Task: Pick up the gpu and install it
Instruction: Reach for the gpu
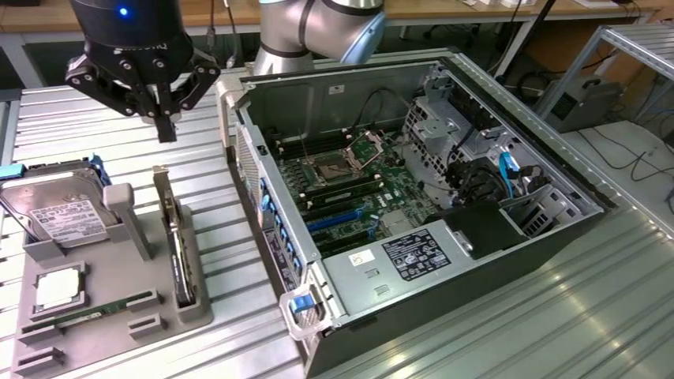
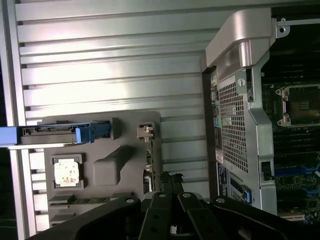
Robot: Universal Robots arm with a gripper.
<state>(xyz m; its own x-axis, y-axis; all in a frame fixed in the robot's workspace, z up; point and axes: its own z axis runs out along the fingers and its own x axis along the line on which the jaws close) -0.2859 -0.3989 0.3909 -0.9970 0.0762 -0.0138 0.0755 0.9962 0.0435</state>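
My tool point(image 1: 166, 134) hangs pressed together, gripping nothing, above one end of the gpu point(image 1: 175, 237), which stands on edge in the grey holder point(image 1: 195, 316) on the worktop point(image 1: 43, 126). I'd spread the fingers, centre over the card's top edge and descend straight.

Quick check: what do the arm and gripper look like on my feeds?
The gripper is black: a round body with a small blue light, angular linkages and two slim fingers. The arm is silver-grey, rounded, with a pale blue joint cap.
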